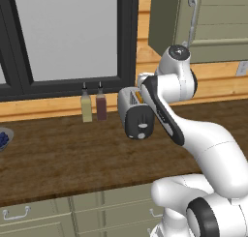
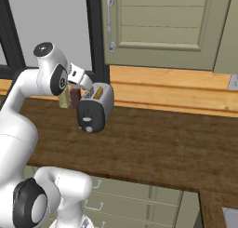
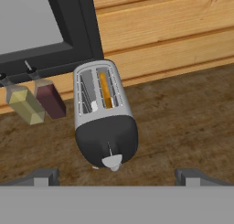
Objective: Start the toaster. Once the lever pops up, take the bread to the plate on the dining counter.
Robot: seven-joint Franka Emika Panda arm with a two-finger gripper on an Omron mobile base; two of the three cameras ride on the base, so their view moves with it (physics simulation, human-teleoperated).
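I have the toaster [image 3: 105, 118] right under the hand camera, standing on the dark wood-grain bench [image 3: 183, 122] close to the back wall with its wooden planks. Its rounded black end face points toward me, with a small pale lever or knob [image 3: 112, 162] low on that face. Two slots run along the silver top; in the right-hand slot, as the hand camera shows it, I see the orange-tan edge of the bread [image 3: 106, 89], sitting deep in the slot with only a thin strip showing. The other slot looks dark apart from a small bright patch, and I cannot tell what that is.

My pincer [image 3: 116, 175] is spread wide: the two dark fingertips [image 3: 43, 175] rise far apart at the bottom of the hand view, one on each side of the toaster's black face, and nothing is between them. They are apart from the toaster, not touching it. From the right base camera the hand hangs just above and behind the toaster [image 2: 95, 108], near the window frame.

Beside the toaster, toward the window, stand two slim bottles, one yellowish [image 1: 86, 108] and one dark red [image 1: 101, 105], just beside each other. At the far left edge of the left base view a pale grey bowl [image 1: 4, 138] with dark blue things in it sits on the bench, well apart from the toaster
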